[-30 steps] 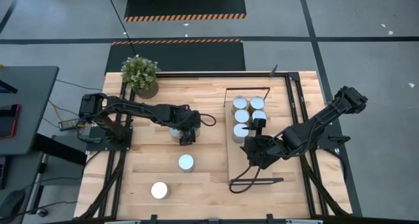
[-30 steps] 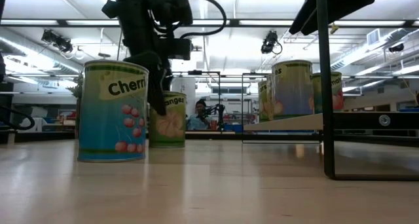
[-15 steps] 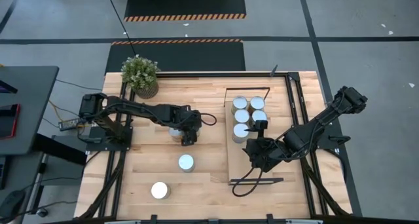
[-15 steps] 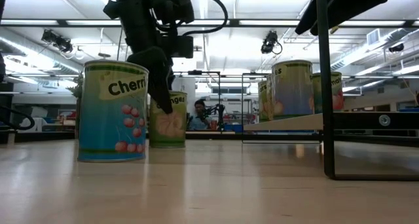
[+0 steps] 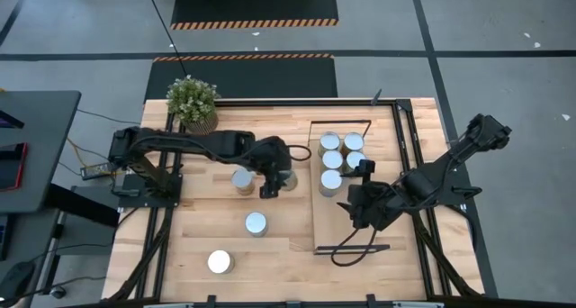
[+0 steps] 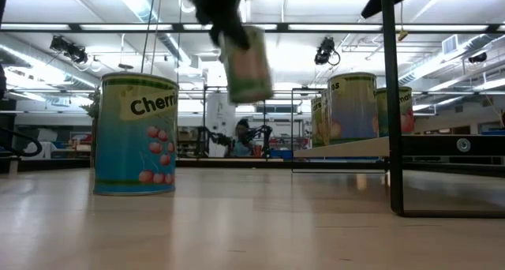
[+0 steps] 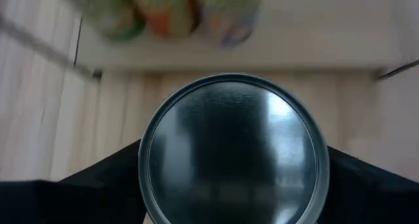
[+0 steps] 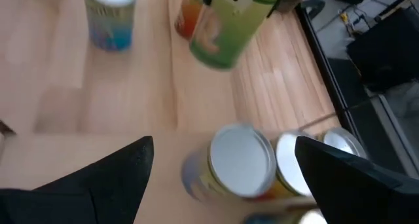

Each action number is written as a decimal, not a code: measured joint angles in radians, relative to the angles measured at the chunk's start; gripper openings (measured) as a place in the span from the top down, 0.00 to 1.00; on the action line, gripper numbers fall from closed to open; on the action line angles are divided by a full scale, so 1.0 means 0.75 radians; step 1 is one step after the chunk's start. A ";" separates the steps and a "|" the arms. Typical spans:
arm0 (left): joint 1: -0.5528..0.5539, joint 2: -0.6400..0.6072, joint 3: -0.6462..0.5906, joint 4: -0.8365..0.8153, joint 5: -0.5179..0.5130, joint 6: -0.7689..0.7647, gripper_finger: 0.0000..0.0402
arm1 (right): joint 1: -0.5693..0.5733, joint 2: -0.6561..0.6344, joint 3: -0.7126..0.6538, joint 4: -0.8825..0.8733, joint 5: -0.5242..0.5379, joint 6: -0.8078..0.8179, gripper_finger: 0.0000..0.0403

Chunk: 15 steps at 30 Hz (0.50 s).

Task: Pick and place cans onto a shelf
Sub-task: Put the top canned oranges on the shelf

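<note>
My left gripper (image 5: 274,177) is shut on a green can (image 6: 246,61), lifted between the table's middle and the shelf (image 5: 328,220). The can's silver lid (image 7: 229,152) fills the left wrist view. It also shows in the right wrist view (image 8: 229,27). Several cans (image 5: 332,159) stand upright on the shelf's far half. An orange can (image 5: 241,180), a second can (image 5: 256,223) and a white-topped one (image 5: 220,261) stand on the table. My right gripper (image 5: 355,195) is open and empty over the shelf's middle. My left gripper pinches the can by its two opposite sides just under the lid's rim (image 7: 144,168), one finger (image 7: 98,185) on either side. The fingers come from above, pointing down. The can is lifted clear of the table and hangs tilted below the fingers.
A potted plant (image 5: 193,103) stands at the table's far left corner. A large blue cherry can (image 6: 136,134) stands close to the low camera. The shelf's near half shows bare board, with a black frame (image 5: 353,249) at its near end.
My left gripper has gone up and toward the table's right edge, toward the shelf. It has lifted the green can off the table beside the orange can, and the green can now hangs tilted. My right gripper has barely moved.
</note>
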 joint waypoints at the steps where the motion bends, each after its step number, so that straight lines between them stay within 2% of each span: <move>1: -0.010 0.000 0.026 0.005 0.005 0.003 0.19 | 0.000 -0.014 -0.019 0.049 0.002 -0.008 0.06; 5: -0.047 -0.001 0.084 0.027 -0.034 -0.036 0.19 | -0.011 -0.035 -0.120 0.266 0.064 -0.063 0.06; 11: -0.061 -0.001 0.097 0.103 -0.269 -0.286 0.19 | -0.053 -0.007 -0.217 0.614 0.319 -0.165 0.06; 15: -0.060 -0.001 0.097 0.164 -0.371 -0.450 0.19 | -0.083 0.050 -0.234 0.857 0.393 -0.335 0.06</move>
